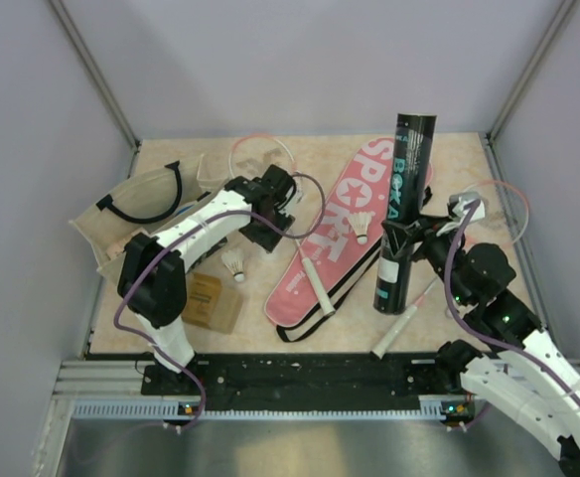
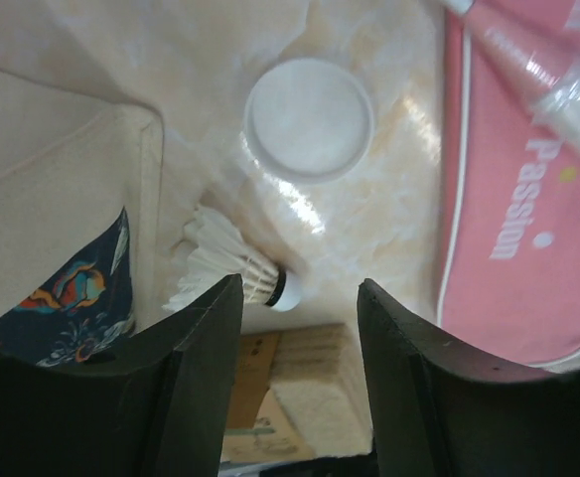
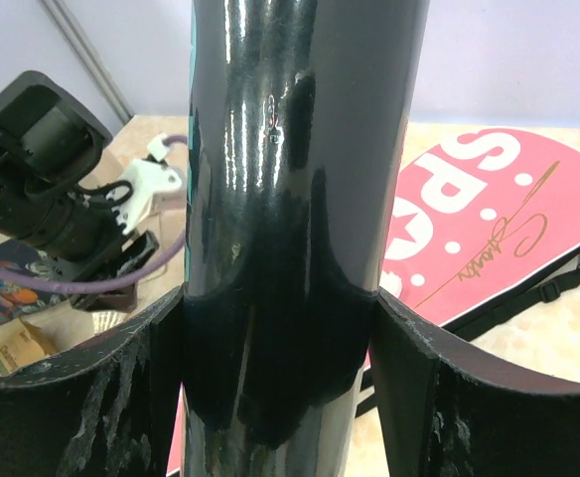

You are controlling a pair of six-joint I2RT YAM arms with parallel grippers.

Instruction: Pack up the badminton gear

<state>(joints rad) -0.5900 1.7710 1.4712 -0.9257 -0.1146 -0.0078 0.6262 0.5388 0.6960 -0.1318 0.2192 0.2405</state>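
While my right claw [image 3: 280, 383] clamped the black tube [image 1: 405, 194] upright, my left claw [image 2: 298, 291] hung open and empty, a shuttlecock [image 2: 220, 263] beside one finger; I judged it must descend next.

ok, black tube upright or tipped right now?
Upright. The black tube stands on end, right gripper shut around its middle, fingers on both sides. Whether its base touches the table: cannot tell.
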